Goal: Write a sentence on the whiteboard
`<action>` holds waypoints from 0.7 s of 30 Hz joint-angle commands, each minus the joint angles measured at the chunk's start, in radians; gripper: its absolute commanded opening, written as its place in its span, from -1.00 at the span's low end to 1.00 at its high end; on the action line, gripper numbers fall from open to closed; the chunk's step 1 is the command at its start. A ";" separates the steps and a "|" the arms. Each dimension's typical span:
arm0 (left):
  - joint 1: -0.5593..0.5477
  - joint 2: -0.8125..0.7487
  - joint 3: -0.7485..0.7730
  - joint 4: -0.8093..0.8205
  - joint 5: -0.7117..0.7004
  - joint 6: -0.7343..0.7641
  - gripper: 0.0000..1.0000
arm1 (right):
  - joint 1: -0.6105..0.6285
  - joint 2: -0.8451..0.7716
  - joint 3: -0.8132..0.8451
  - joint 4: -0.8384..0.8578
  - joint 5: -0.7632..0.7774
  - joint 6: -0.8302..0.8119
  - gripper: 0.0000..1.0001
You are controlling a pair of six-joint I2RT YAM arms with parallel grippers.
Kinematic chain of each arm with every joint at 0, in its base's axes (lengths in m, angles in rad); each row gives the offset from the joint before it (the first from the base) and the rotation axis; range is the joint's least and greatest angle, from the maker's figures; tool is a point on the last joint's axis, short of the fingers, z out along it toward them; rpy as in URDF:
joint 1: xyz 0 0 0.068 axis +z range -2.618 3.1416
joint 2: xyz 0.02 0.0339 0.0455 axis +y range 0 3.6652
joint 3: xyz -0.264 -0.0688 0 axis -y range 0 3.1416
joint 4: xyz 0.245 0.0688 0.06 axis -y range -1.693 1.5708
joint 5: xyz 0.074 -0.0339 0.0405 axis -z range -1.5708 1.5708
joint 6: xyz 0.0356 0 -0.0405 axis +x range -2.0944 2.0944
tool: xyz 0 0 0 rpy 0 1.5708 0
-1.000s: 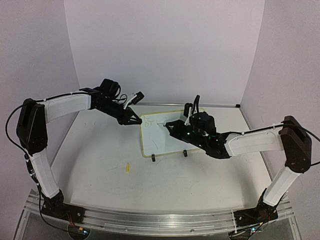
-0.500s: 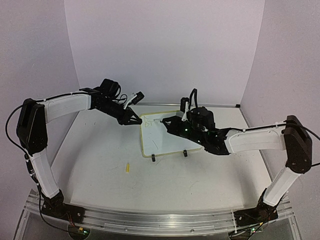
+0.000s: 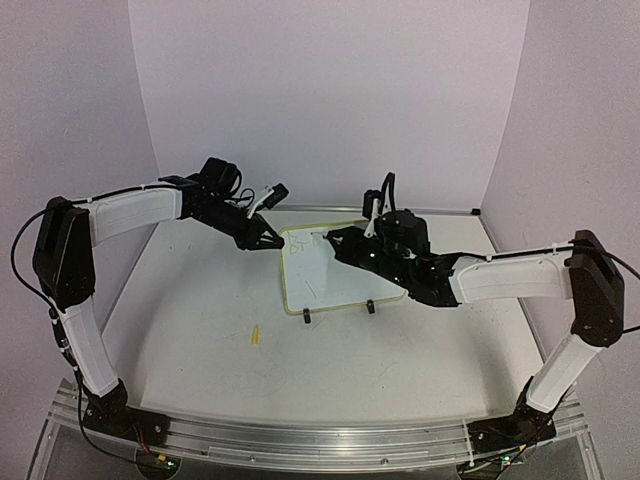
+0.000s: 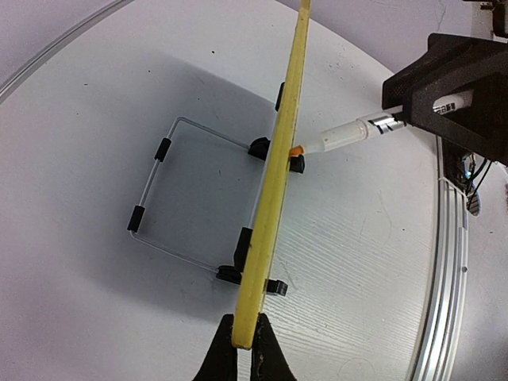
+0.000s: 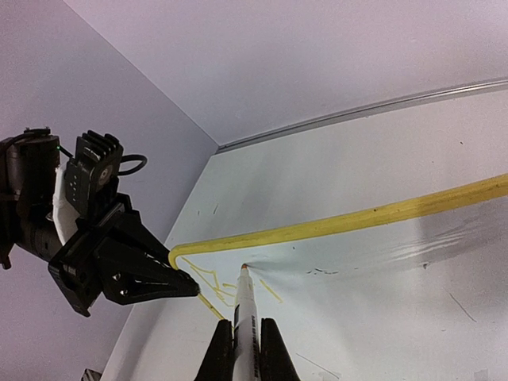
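The whiteboard [image 3: 322,280] stands tilted on the table, with a yellow rim [image 5: 333,225] and two black clip feet [image 3: 305,318] on its near edge. My left gripper [image 3: 268,240] is shut on its upper left corner; the left wrist view shows the rim [image 4: 279,182] edge-on between the fingers [image 4: 244,343]. My right gripper [image 5: 246,340] is shut on a white marker [image 5: 246,313]. The marker's orange tip [image 4: 296,150] touches the board's face near the top edge. A few faint yellow strokes of the sentence [image 5: 208,284] lie by that corner.
A wire stand [image 4: 171,198] props the board from behind. A small yellow piece [image 3: 255,335] lies on the table in front of the board. Lilac walls close in the table at the back and on both sides.
My right gripper has carried the marker tip up the board's face toward its far edge. The left gripper and the board have stayed put.
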State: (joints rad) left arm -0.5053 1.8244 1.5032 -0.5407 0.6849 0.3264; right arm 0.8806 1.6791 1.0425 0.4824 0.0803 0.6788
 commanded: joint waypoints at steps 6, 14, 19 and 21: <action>-0.001 -0.024 0.003 -0.002 -0.053 0.038 -1.00 | 0.003 0.019 0.053 0.001 0.029 -0.014 -1.00; -0.001 -0.023 0.003 -0.002 -0.051 0.038 -1.00 | 0.003 0.028 0.048 -0.005 0.056 -0.001 -1.00; -0.002 -0.023 0.003 -0.003 -0.050 0.038 -1.00 | 0.003 0.024 0.036 -0.008 0.079 0.003 -1.00; -0.002 -0.023 0.003 -0.004 -0.050 0.038 -1.00 | 0.003 0.024 0.037 -0.009 0.081 0.003 -1.00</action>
State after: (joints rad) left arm -0.5053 1.8244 1.5032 -0.5407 0.6849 0.3257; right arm 0.8829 1.6871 1.0569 0.4749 0.1083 0.6806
